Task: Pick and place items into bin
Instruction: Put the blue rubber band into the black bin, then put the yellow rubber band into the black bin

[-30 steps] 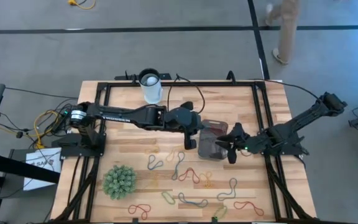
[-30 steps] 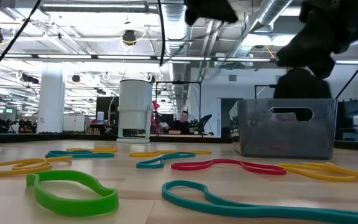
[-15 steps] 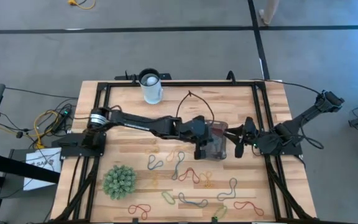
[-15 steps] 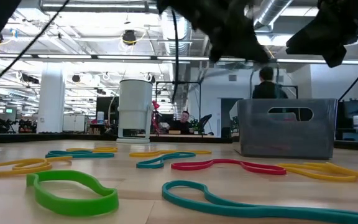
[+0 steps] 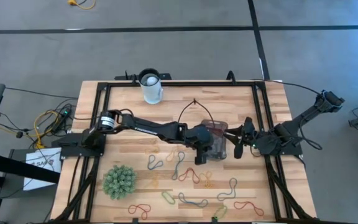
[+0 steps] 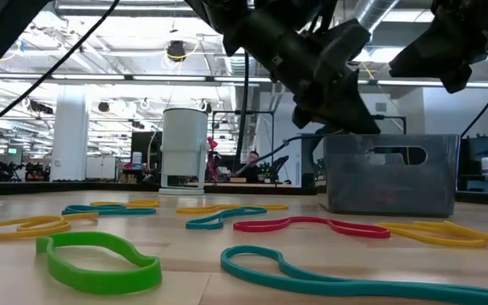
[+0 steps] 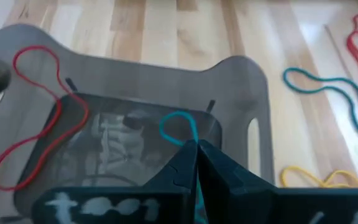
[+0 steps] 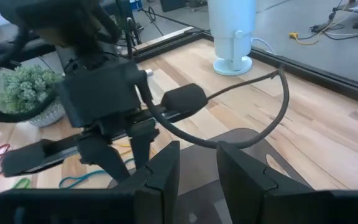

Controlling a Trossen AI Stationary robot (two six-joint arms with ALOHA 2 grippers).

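The clear grey-tinted bin [image 5: 218, 138] stands mid-table; it also shows in the low view [image 6: 392, 174]. A red loop [image 7: 36, 118] lies inside it. My left gripper [image 5: 199, 154] is over the bin's near left part, pointing down, shut on a teal loop [image 7: 178, 124]. My right gripper [image 5: 240, 140] hovers just right of the bin, slightly open and empty [image 8: 197, 168]. Several coloured loops [image 5: 188, 177] lie flat on the table nearer than the bin. My left gripper pinches the teal loop between its two fingers [image 7: 188, 163], coming from above and pointing down. One end of the loop [image 7: 169, 121] curls out below the fingertips over the bin's floor. Whether it touches the floor, I cannot tell.
A white cup [image 5: 151, 87] stands at the far edge. A green spiky ball [image 5: 119, 181] sits at the near left. Loose loops spread across the near half of the table [image 6: 295, 224]. A black frame [image 5: 166, 83] borders the table.
My left gripper has gone toward the table's right and near edges and down, from beside the bin's left side to over the bin, carrying the teal loop. My right gripper has drawn back from the bin's right edge toward the table's right edge, then kept still.
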